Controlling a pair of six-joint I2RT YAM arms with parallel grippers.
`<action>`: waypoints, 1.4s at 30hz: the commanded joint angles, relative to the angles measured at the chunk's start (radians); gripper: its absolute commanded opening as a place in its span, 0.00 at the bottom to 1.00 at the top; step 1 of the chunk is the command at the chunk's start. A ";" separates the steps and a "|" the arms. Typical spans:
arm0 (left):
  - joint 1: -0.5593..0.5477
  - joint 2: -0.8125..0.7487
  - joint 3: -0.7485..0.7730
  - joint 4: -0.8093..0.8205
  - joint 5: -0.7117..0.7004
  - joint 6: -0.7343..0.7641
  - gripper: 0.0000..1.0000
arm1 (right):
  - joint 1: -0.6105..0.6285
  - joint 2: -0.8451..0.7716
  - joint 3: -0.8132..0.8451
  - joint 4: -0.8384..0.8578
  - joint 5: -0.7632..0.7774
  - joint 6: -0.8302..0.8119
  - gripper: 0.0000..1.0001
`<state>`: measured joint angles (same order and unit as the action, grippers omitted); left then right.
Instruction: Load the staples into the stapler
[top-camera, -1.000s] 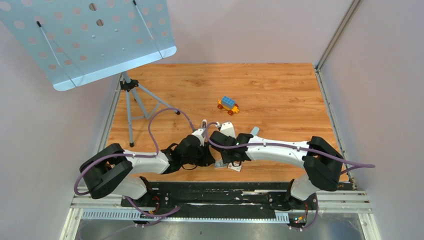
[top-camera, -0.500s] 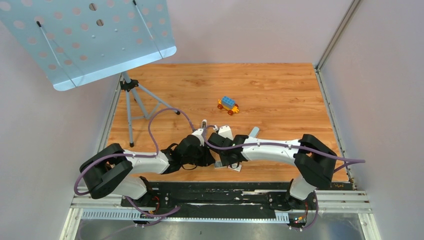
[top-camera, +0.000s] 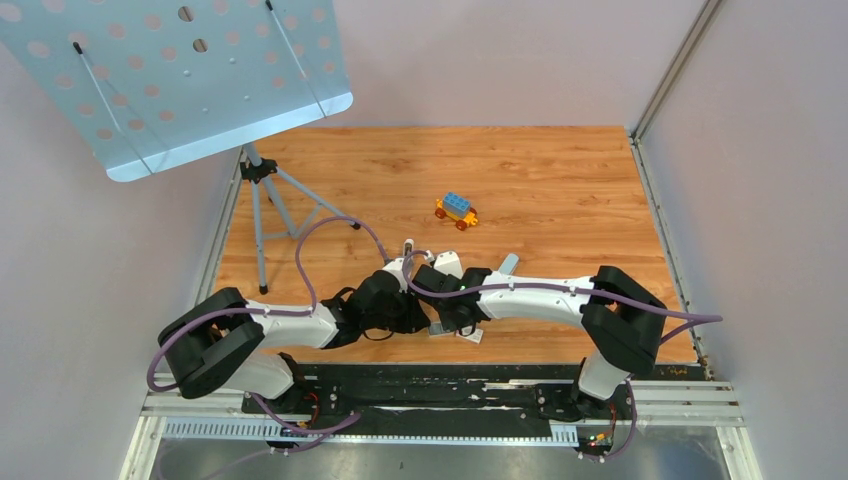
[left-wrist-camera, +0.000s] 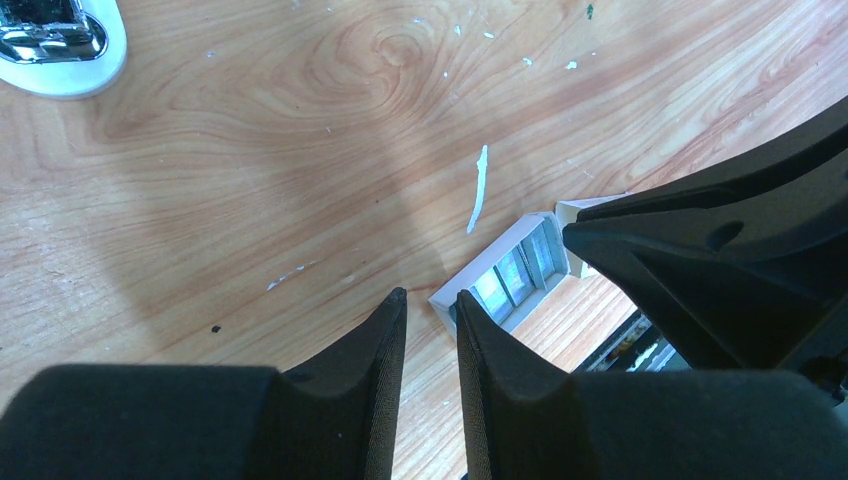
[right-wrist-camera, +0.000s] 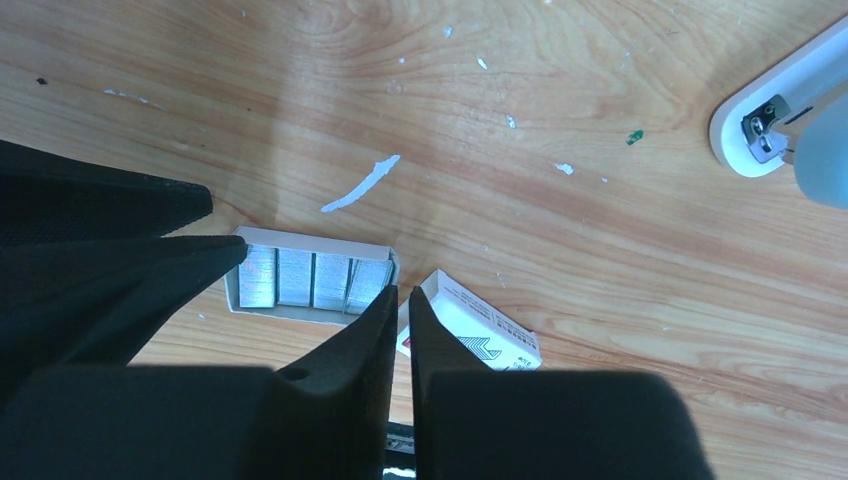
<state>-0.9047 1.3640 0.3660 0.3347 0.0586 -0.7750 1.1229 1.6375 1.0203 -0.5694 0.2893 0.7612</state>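
The staples (right-wrist-camera: 305, 278) are several grey ribbed strips lying in an open white tray (left-wrist-camera: 515, 268) on the wooden table; one strip at the right end leans up. My left gripper (left-wrist-camera: 431, 296) is narrowly open, its tips straddling the tray's near corner, with nothing between them. My right gripper (right-wrist-camera: 401, 291) is almost shut with a thin slit, tips at the tray's right end wall, beside the white printed box (right-wrist-camera: 470, 325). The white stapler (right-wrist-camera: 775, 110) lies open further off and also shows in the left wrist view (left-wrist-camera: 50, 45). In the top view both grippers meet over the tray (top-camera: 440, 328).
A blue and orange toy car (top-camera: 456, 210) stands mid-table. A music stand's tripod (top-camera: 275, 200) is at the left edge, its perforated plate (top-camera: 180, 80) overhead. White paper scraps (right-wrist-camera: 360, 185) dot the wood. The table's front edge runs just in front of the tray.
The right arm's elbow has swung left and the right gripper has moved down and almost closed over the tray. The left arm has not moved.
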 joint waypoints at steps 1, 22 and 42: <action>-0.003 -0.014 -0.014 -0.017 -0.022 0.003 0.27 | 0.003 0.012 0.018 -0.044 0.025 0.004 0.07; -0.003 -0.069 -0.035 -0.007 -0.039 -0.016 0.35 | 0.023 -0.023 0.019 0.011 0.005 0.028 0.15; 0.012 -0.273 -0.087 -0.144 -0.201 -0.028 0.42 | 0.041 0.036 0.047 0.029 -0.005 0.021 0.16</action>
<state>-0.8989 1.1015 0.3008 0.2035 -0.1097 -0.7910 1.1454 1.6489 1.0405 -0.5335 0.2932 0.7769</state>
